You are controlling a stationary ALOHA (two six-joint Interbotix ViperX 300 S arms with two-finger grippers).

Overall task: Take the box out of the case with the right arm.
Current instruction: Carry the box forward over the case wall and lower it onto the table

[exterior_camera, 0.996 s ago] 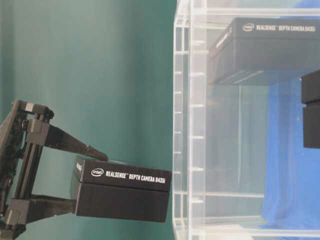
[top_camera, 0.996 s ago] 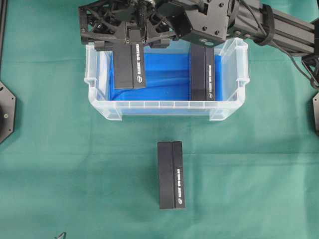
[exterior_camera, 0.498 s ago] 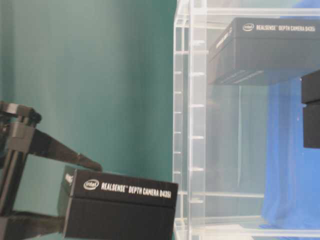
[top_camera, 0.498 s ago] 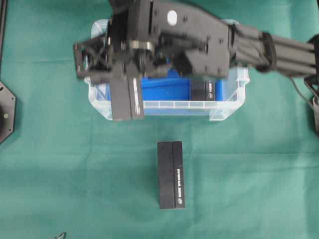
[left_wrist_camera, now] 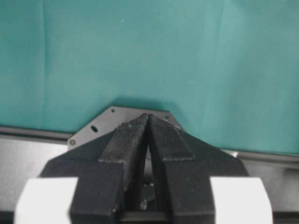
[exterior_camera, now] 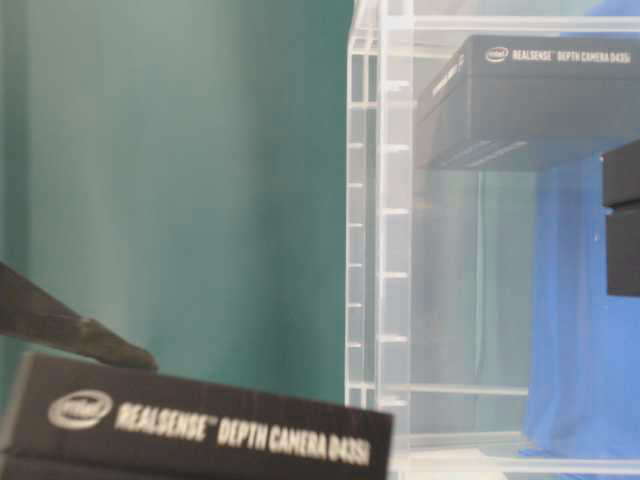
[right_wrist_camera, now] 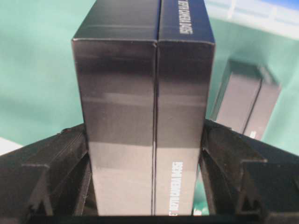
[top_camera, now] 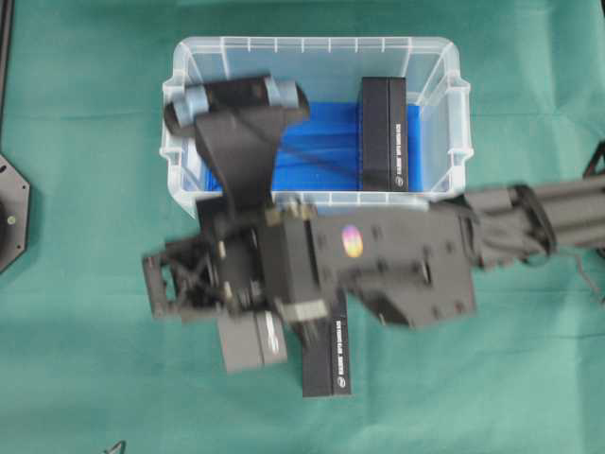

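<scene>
The case (top_camera: 180,104) is a clear bin with a blue lining at the back of the green table; one black box (top_camera: 383,132) lies inside it on the right. My right arm (top_camera: 397,270) reaches across in front of the case. The right gripper (top_camera: 236,254) is shut on another black box (top_camera: 253,345), outside the case and above the cloth. From the right wrist, this box (right_wrist_camera: 145,84) fills the space between both fingers (right_wrist_camera: 70,149). At table level it (exterior_camera: 200,430) hangs low, left of the case wall (exterior_camera: 380,250). The left gripper (left_wrist_camera: 148,119) is shut and holds nothing.
A third black box (top_camera: 328,355) lies on the cloth just right of the held one, partly under the arm; the right wrist view shows it (right_wrist_camera: 245,105) too. A black mount plate (top_camera: 11,213) sits at the left edge.
The right gripper has carried its box from above the case's left side, over the front wall, to the cloth in front. It now hangs beside the loose box.
</scene>
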